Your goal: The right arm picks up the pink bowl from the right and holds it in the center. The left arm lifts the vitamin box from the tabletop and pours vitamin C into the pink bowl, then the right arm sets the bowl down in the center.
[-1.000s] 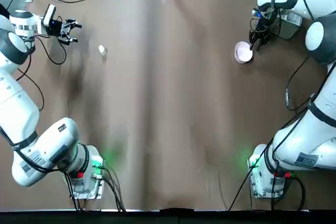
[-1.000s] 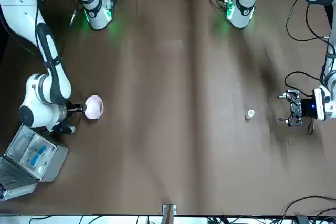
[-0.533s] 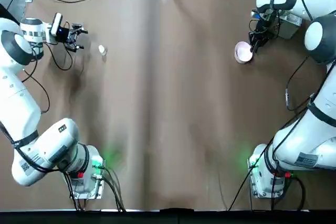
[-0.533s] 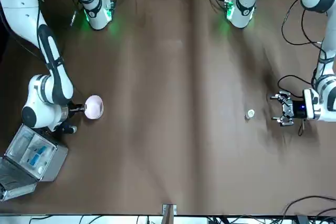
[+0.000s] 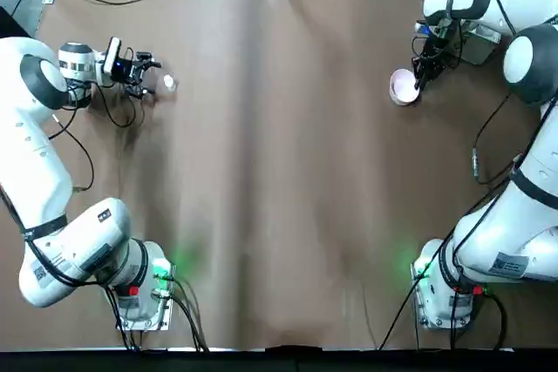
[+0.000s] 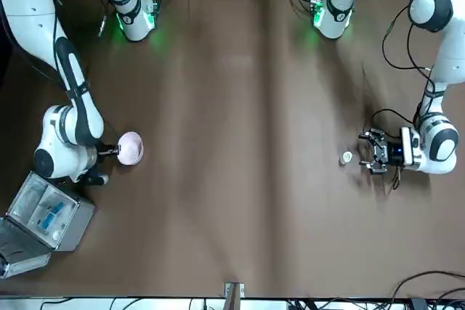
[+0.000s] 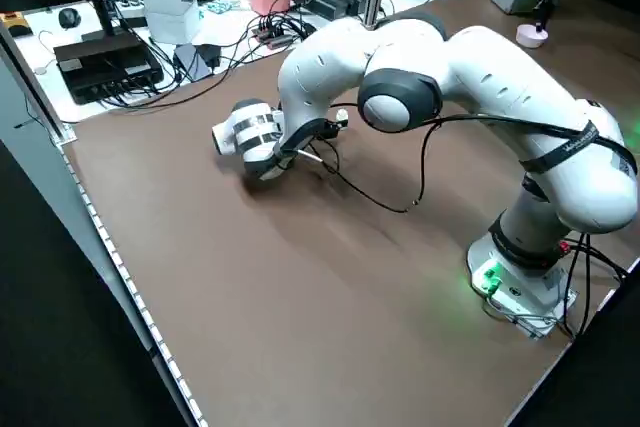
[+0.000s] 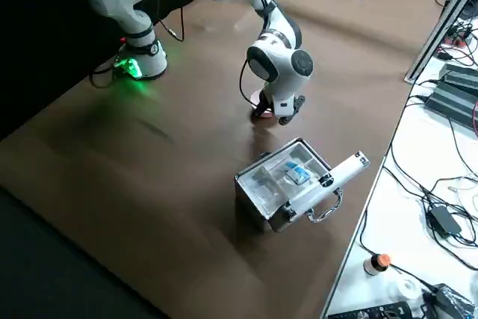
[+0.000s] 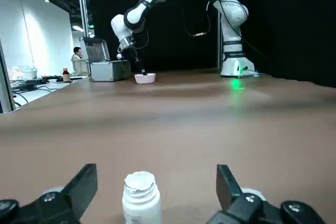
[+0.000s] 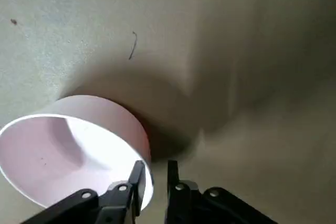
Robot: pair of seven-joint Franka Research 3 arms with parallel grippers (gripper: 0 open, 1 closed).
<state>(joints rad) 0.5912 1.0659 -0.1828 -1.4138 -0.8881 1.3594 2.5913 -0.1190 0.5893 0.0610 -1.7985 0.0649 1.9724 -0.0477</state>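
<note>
Brown tabletop fills the top view: the left gripper lies low at the far left with its fingers spread, the vitamin box just beyond their tips, and the right gripper sits at the near edge of the pink bowl at the far right. From the front, the box stands just off the left gripper, apart from it, and a grey case lies open near the bowl. The right side view adds the case's raised lid but partly hides the bowl behind the arm. The left wrist view alone shows the box upright, long axis vertical, cap up, between the released fingers and touching neither. The right wrist view shows the bowl resting mouth up on the table, its rim between nearly closed fingers.
</note>
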